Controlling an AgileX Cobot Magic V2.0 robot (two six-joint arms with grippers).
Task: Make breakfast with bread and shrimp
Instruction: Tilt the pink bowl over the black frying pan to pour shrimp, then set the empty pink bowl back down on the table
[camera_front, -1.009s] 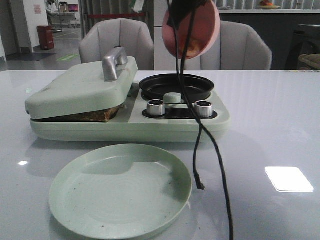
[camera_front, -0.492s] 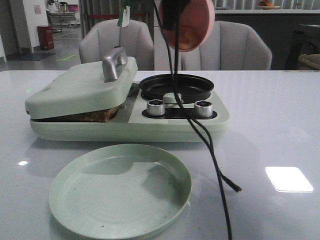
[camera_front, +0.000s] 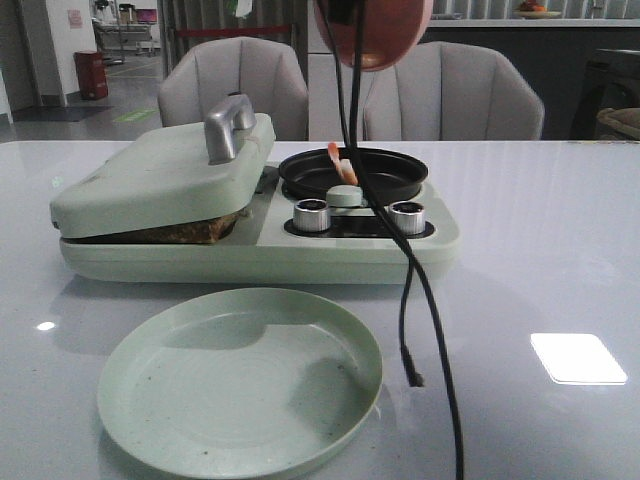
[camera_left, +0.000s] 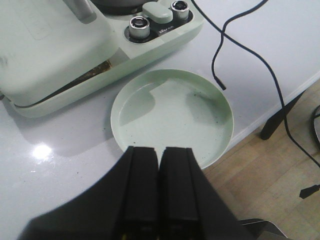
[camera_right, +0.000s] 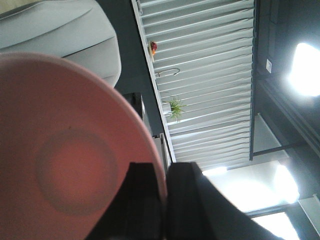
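Observation:
A small pinkish-orange shrimp (camera_front: 341, 161) is at the near left part of the black pan (camera_front: 392, 172) on the green cooker. High above the pan hangs the salmon-pink bowl (camera_front: 387, 36), tipped on its side, and my right gripper (camera_right: 166, 170) is shut on its rim (camera_right: 159, 165). The bread (camera_front: 186, 232) shows only as a brown edge in the gap under the cooker's lowered lid (camera_front: 160, 175). My left gripper (camera_left: 159, 152) is shut and empty above the near edge of the pale green plate (camera_left: 172, 115).
The green plate (camera_front: 240, 380) lies in front of the cooker (camera_front: 250, 255). Two metal knobs (camera_front: 312, 214) sit on the cooker's front. Black cables (camera_front: 430, 300) hang from the right arm down across the pan and the table. Chairs stand behind the table.
The pink bowl has risen and tipped further. The shrimp that lay inside it has dropped out and is now in the black pan. The loose cable end swung.

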